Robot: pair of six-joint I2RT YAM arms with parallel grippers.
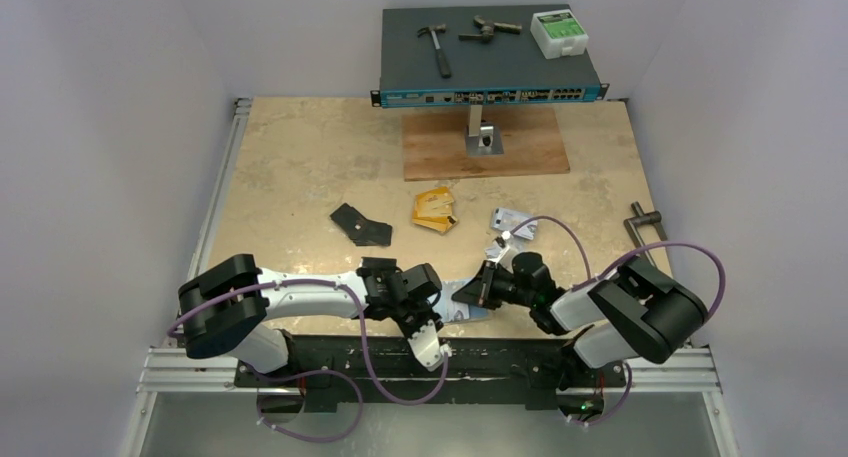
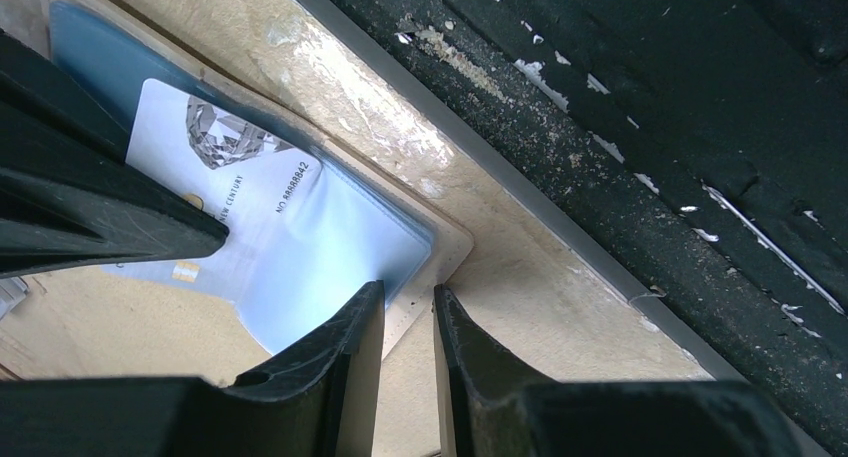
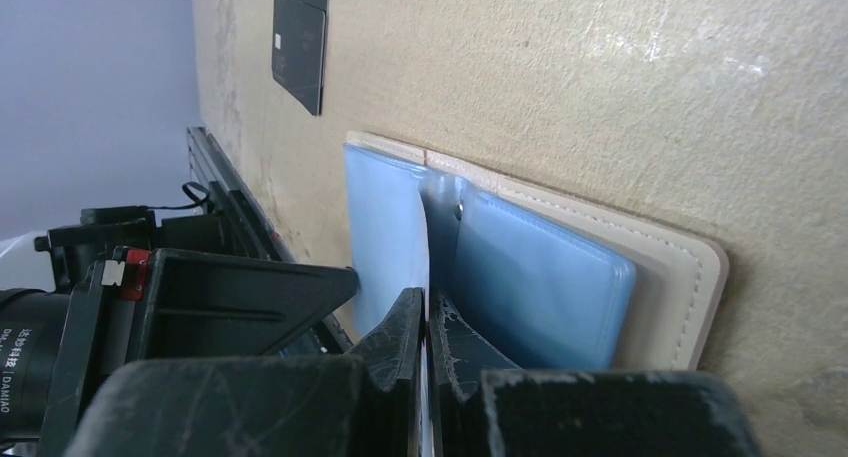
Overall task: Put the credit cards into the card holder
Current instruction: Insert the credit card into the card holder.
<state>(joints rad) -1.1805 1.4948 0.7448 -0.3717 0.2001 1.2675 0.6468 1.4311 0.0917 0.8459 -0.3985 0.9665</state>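
The card holder (image 3: pixel 670 277) lies open and flat near the table's front edge, beige with light-blue pockets (image 3: pixel 540 277); only a sliver of it (image 1: pixel 468 315) shows from above. My right gripper (image 3: pixel 428 302) (image 1: pixel 478 289) is shut on a silvery blue-grey credit card (image 2: pixel 290 227) with a diamond print, whose far end sits in a light-blue pocket. My left gripper (image 2: pixel 408 297) (image 1: pixel 432 335) stands over the holder's beige corner (image 2: pixel 455 249), its jaws a narrow gap apart with nothing between them. Loose orange-gold cards (image 1: pixel 435 212) and silvery cards (image 1: pixel 510 219) lie mid-table.
Loose black cards lie left of the orange cards and show in the right wrist view (image 3: pixel 300 37). A network switch (image 1: pixel 490 92) on a stand over a wooden board (image 1: pixel 485 142) holds tools at the back. A black rail (image 2: pixel 700 127) runs along the front edge.
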